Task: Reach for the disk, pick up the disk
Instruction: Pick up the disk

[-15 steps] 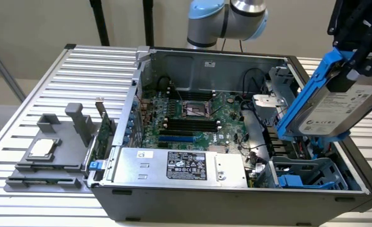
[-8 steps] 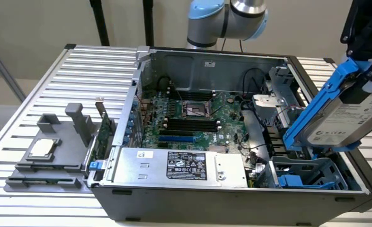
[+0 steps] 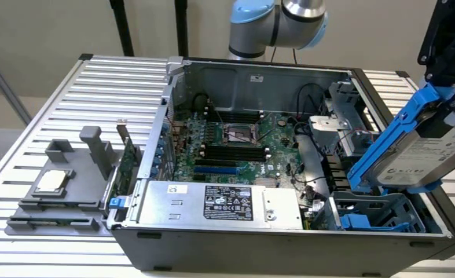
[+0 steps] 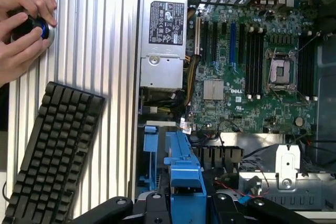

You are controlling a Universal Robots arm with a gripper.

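- Up close to the exterior camera, on that view's right, hangs the disk [image 3: 424, 152], a flat silver-grey metal hard drive with a white label and blue plastic side rails. It is tilted and lifted above the case, clear of its blue bay.
- Big and open, the grey metal computer case [image 3: 282, 156] lies on the ribbed silver table [image 3: 96, 92], with the green motherboard [image 3: 239, 142] showing inside.
- One black keyboard [image 4: 52, 150] lies slanted on the table beside the case.
- Inside the case, by its front wall, sits the large silver box with a black label [image 3: 220, 202].
- Black and dark, the gripper [image 4: 185, 203] pinches the disk by its blue rail, one finger on each side.
- Two hands [image 4: 23, 19] of a person hold a small round blue and black knob on the table.
- Smallest is the square silver chip [image 3: 51, 182], resting on a grey plastic stand at the exterior view's left.
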